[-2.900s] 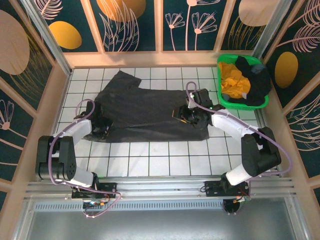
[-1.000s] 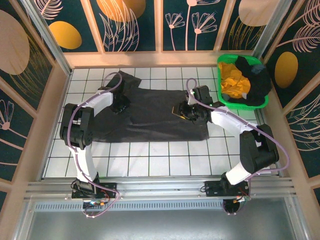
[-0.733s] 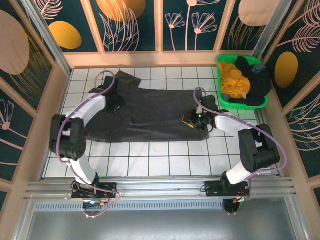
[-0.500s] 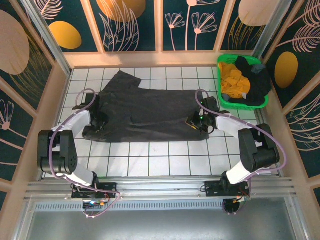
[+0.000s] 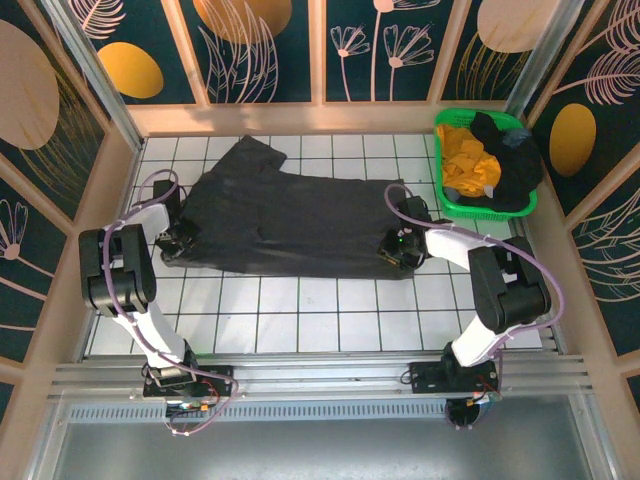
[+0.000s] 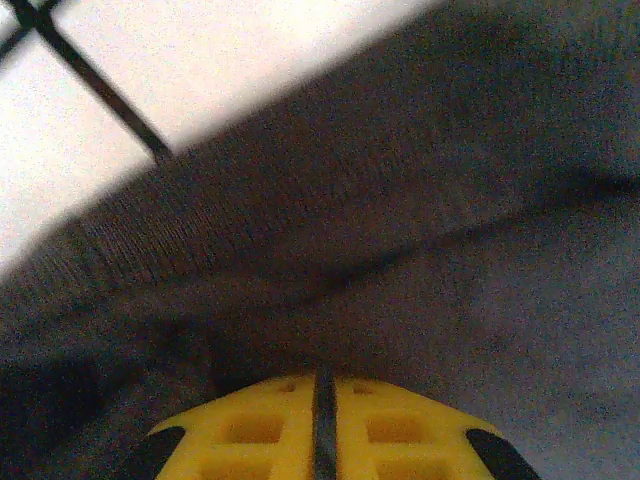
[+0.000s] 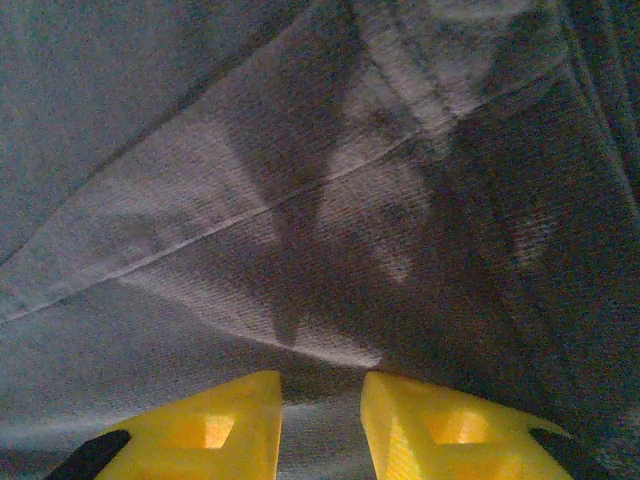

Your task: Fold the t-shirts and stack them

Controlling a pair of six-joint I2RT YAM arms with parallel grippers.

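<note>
Arms low at opposite ends of black t-shirt (image 5: 290,220) spread mid-bench (image 5: 330,310).
left end effector (image 5: 178,238) (image 6: 322,375), 9 o'clock, pinched shut on cloth edge; right end effector (image 5: 397,248) (image 7: 320,385), 3 o'clock, slightly open over cloth.

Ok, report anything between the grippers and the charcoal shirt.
Nothing visible does. The left gripper has its fingers shut on the charcoal t-shirt at its left edge; the right gripper hangs open over the right hem.

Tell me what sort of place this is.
Probably a robot test cell, not a home: a white tiled tabletop boxed in by leaf-print panels, an aluminium rail along its near edge, a charcoal t-shirt spread flat.
</note>
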